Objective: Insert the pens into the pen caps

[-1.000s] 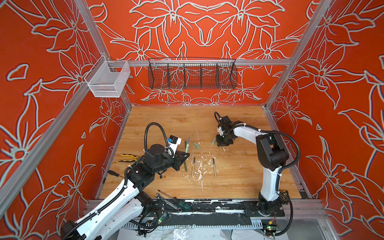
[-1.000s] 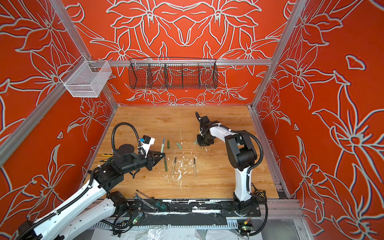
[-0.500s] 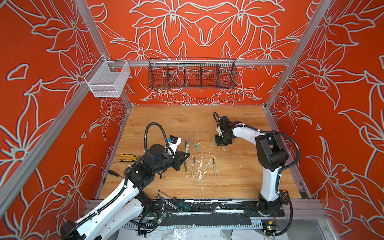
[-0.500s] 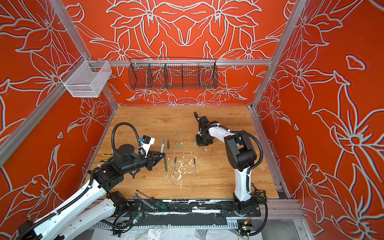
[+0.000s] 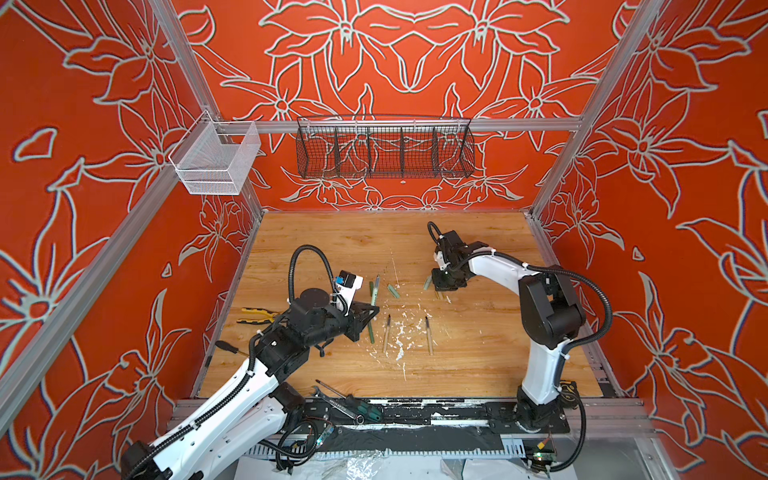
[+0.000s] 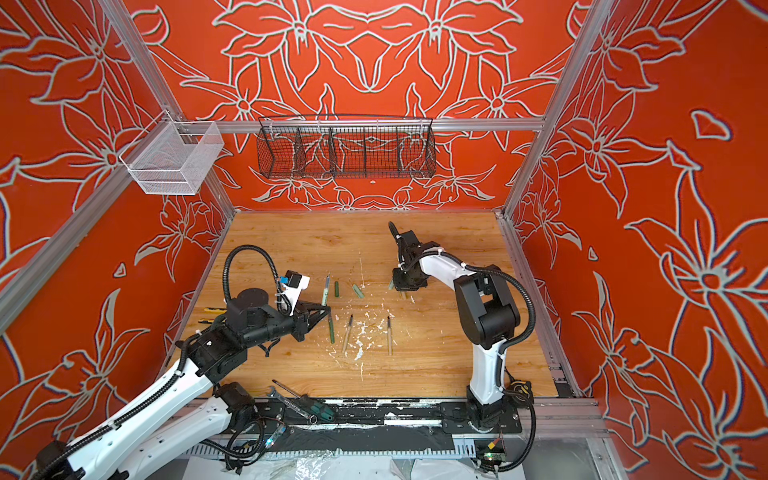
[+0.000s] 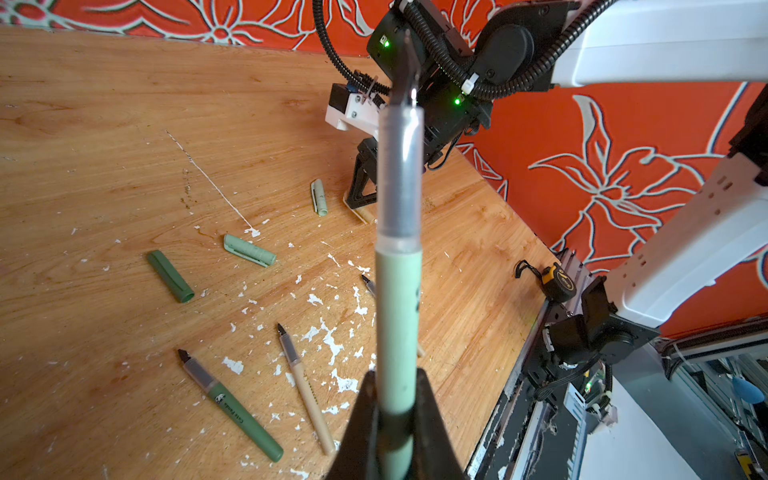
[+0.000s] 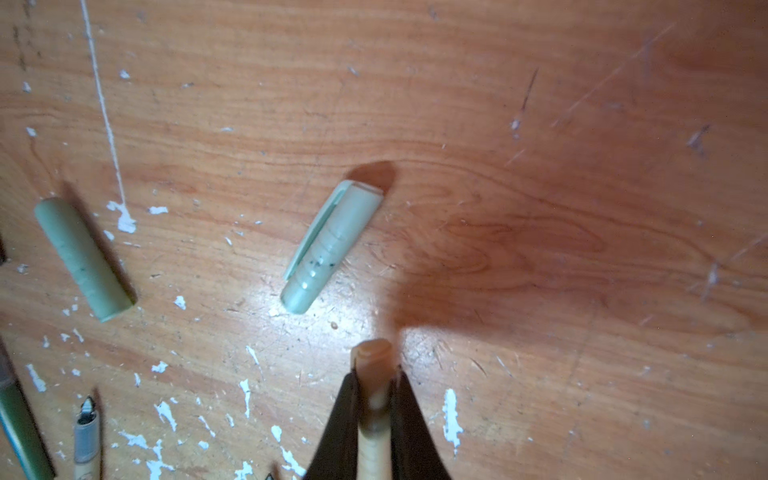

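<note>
The right gripper [image 8: 376, 376] pinches the beige cap [image 8: 371, 353], which lies on the wooden table [image 8: 540, 124]. The left gripper [image 7: 397, 386] is clamped on a pale green pen [image 7: 398, 299], held in the air well apart from that cap with its dark tip pointing up and toward the back, not at the cap. A pale green cap [image 8: 330, 245] lies just beside the beige cap, and a beige pen [image 7: 305, 390] lies farther from it. The lift looks to be next, so the pinch should sit mid-cap and square, leaving the mouth clear; I cannot tell which end is open. By colour, the green pen probably belongs in the neighbouring cap.
</note>
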### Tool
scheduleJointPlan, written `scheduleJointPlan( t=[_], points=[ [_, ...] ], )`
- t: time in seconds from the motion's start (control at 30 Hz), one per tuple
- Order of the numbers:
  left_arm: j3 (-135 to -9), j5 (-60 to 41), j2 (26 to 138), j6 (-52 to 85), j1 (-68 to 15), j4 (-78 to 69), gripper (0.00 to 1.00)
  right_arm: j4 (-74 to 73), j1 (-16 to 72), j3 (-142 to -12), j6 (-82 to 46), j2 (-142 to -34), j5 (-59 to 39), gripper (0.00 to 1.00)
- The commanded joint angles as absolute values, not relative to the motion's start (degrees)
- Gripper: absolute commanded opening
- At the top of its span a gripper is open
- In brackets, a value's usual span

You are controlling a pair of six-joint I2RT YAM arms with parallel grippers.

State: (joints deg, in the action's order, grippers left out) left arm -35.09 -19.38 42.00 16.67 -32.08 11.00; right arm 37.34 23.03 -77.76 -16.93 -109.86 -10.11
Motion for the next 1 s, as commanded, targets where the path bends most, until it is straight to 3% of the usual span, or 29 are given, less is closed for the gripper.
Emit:
scheduleJointPlan(
  t=[0.0,0.97],
  points=[
    [-35.29,-20.38,42.23,16.79,-31.82,9.57,0.00,38.31,23.46,-76.31,-16.96,-107.89,-8.95,0.06],
    [-28.85,-26.89,52.55,22.23,-31.92,-3.28,0.00,26.99,24.60,-66.22,-18.40,-99.90,-14.34,0.05]
  ],
)
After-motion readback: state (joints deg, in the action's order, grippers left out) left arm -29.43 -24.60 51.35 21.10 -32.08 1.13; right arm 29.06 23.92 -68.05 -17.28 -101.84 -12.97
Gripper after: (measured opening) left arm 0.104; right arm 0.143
